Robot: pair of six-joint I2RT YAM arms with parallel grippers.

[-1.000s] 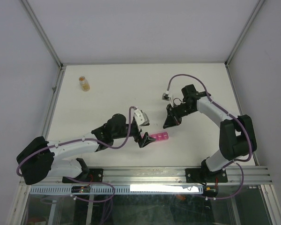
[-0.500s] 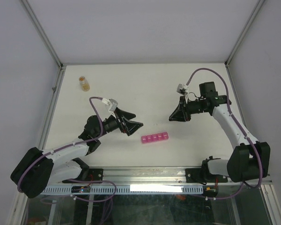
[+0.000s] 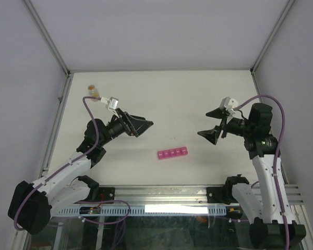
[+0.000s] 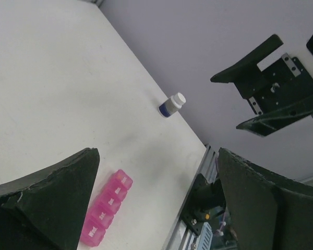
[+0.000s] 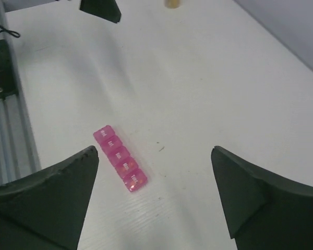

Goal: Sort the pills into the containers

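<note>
The containers point(image 3: 172, 153), a magenta strip of lidded compartments, lie flat on the white table between the arms, lids closed. The strip also shows in the left wrist view point(image 4: 105, 208) and the right wrist view point(image 5: 120, 158). A faint orange tint shows through two end compartments; no loose pills are in view. My left gripper point(image 3: 141, 125) hangs open above the table, up and left of the strip, nothing between its fingers point(image 4: 157, 156). My right gripper point(image 3: 211, 125) hangs open to the strip's upper right, also holding nothing point(image 5: 155, 151).
A small amber bottle point(image 3: 94, 92) stands at the far left of the table point(image 3: 161, 99), also in the right wrist view point(image 5: 171, 3). A small white-capped bottle point(image 4: 172, 105) stands near the table's edge in the left wrist view. Metal rails run along the near edge point(image 3: 167, 194).
Both arms have drawn back and up from the strip, the left one leftward, the right one rightward. The right gripper has gone from shut to open. The strip rests as before.
</note>
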